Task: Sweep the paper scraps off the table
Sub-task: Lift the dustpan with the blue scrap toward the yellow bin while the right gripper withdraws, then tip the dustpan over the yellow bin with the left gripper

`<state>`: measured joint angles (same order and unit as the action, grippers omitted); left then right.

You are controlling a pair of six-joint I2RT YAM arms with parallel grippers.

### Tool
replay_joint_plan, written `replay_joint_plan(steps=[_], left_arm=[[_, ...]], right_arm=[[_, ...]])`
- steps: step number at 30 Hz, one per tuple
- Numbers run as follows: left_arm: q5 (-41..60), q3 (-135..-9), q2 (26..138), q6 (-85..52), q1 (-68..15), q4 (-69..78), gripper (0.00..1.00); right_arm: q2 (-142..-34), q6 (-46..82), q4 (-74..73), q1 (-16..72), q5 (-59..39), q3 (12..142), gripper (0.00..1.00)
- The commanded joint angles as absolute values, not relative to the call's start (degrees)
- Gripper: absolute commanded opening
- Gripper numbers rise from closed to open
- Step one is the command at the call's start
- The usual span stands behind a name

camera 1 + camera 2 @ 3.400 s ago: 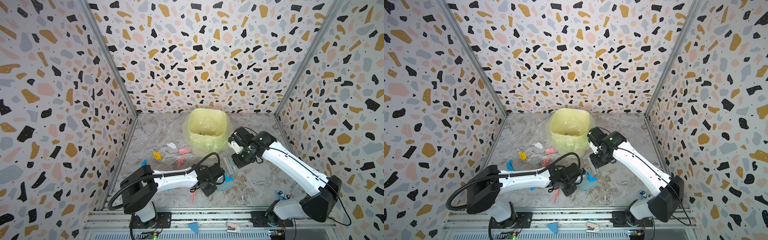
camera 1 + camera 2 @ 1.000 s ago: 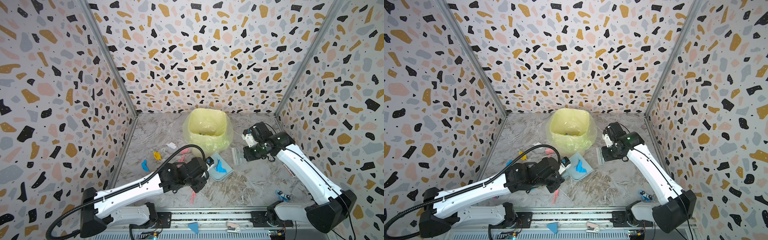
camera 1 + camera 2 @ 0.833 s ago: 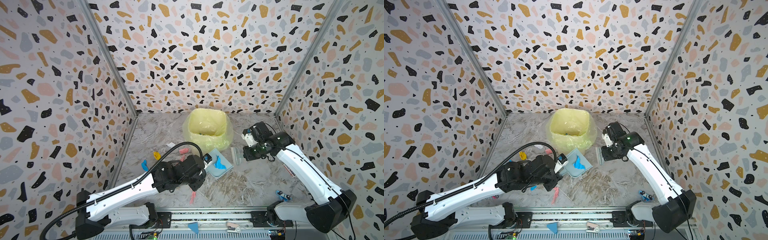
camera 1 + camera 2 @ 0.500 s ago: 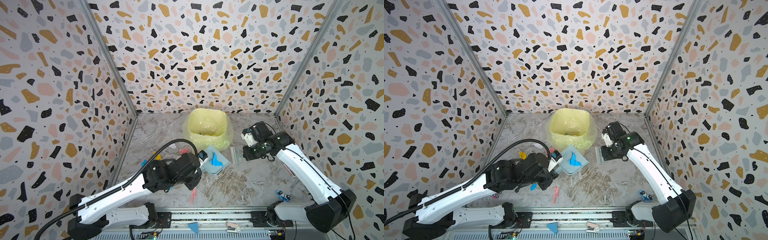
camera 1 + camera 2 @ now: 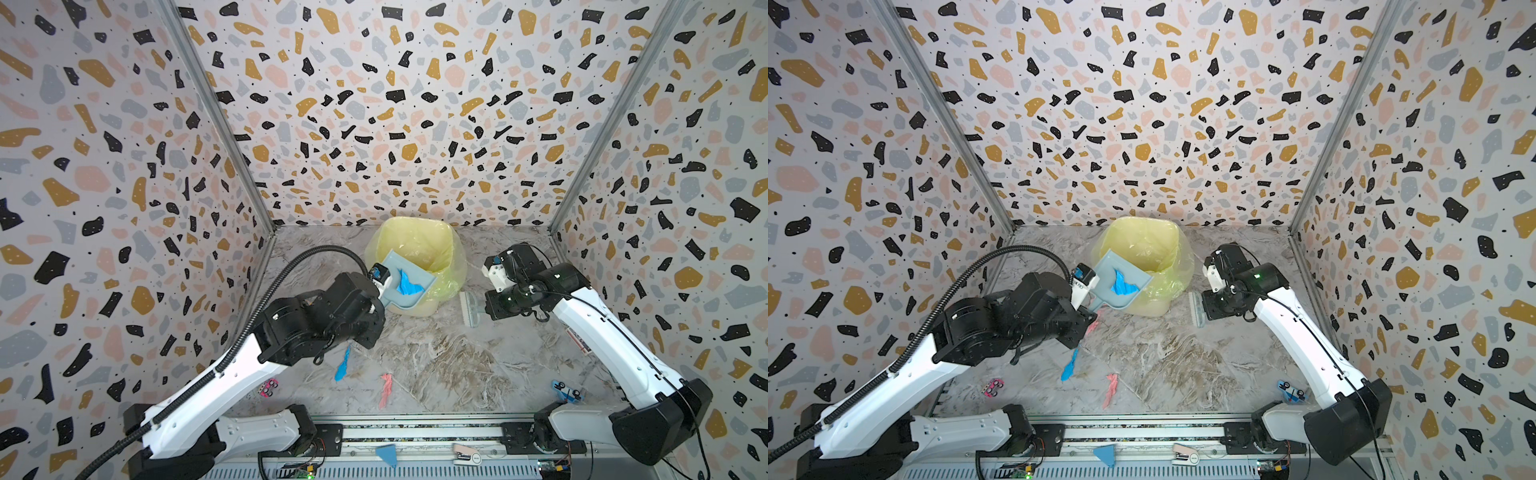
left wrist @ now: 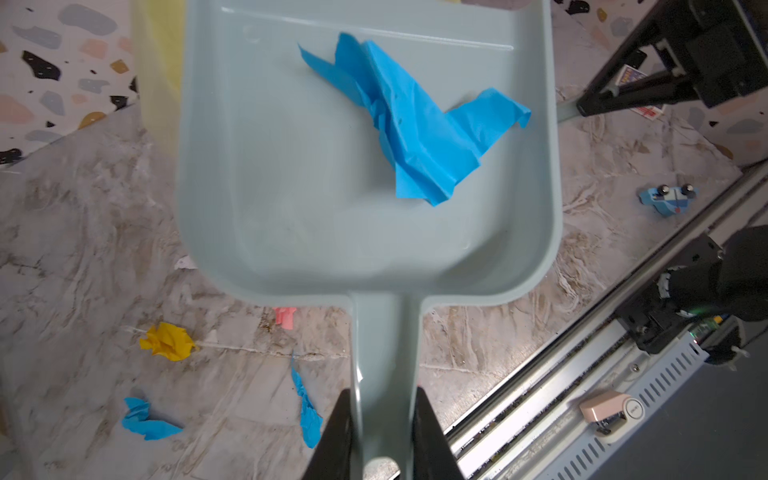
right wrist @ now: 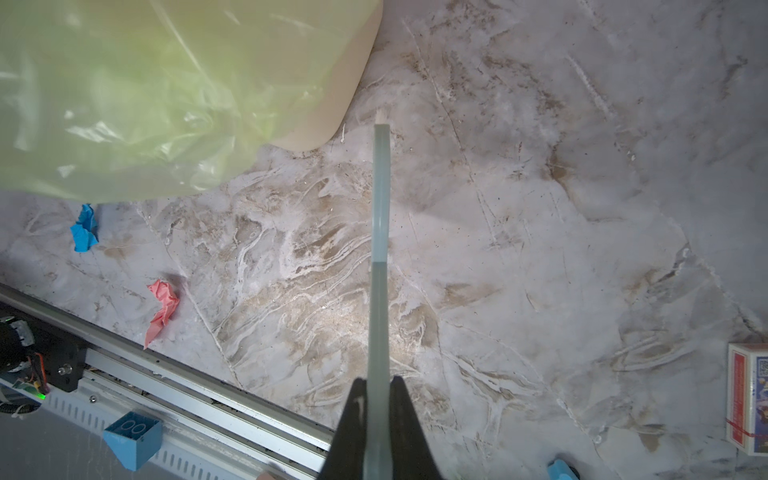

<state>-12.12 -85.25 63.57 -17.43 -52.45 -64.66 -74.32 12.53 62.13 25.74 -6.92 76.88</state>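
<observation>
Across the cell floor spreads the marble table point(image 5: 457, 365), a yellow-bagged bin point(image 5: 419, 241) at its back. My left claw point(image 6: 381, 392) clamps the dustpan point(image 5: 405, 305) by its handle, pan held at the bin's rim; my right claw point(image 7: 379, 379) pinches the hand brush point(image 5: 470, 309) beside the bin. One blue scrap point(image 6: 415, 124) lies in the pan; other paper scraps point(image 5: 343, 363) dot the table near my left arm.

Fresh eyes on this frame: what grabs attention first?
The left gripper holds a dustpan with a blue scrap in it at the rim of the yellow-bagged bin, at the back middle of the table. The right gripper grips a brush just right of the bin. A blue strip and a pink strip lie near the table's front edge.
</observation>
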Motion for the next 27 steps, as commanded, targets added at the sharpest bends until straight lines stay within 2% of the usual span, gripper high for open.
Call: replay_joint_plan(steps=[1,5,16,24,27], left_arm=[[-10.9,-88.0,64.8,-13.7,-47.0,-67.6,0.17],[-14.0,-89.5,67.0,-13.1,-42.4,-68.7,0.14],[-18.6,-97.0,72.3,-7.8,-32.5,-66.0,0.14],[-20.1,-99.9,79.8,-2.2,-32.5,-65.8,0.15],[-24.1,-102.8,82.2,0.1,-34.7,-66.4,0.16]], right_arm=[[-73.6,12.0,61.4,25.2,-7.2,77.3,0.0],[-73.1,11.9,61.5,24.4,-7.4,76.9,0.0],[-72.8,9.2,60.9,20.1,-9.6,75.5,0.0],[-72.8,7.7,60.9,16.6,-11.4,74.5,0.0],[-72.8,7.5,60.8,15.2,-12.8,73.7,0.0]])
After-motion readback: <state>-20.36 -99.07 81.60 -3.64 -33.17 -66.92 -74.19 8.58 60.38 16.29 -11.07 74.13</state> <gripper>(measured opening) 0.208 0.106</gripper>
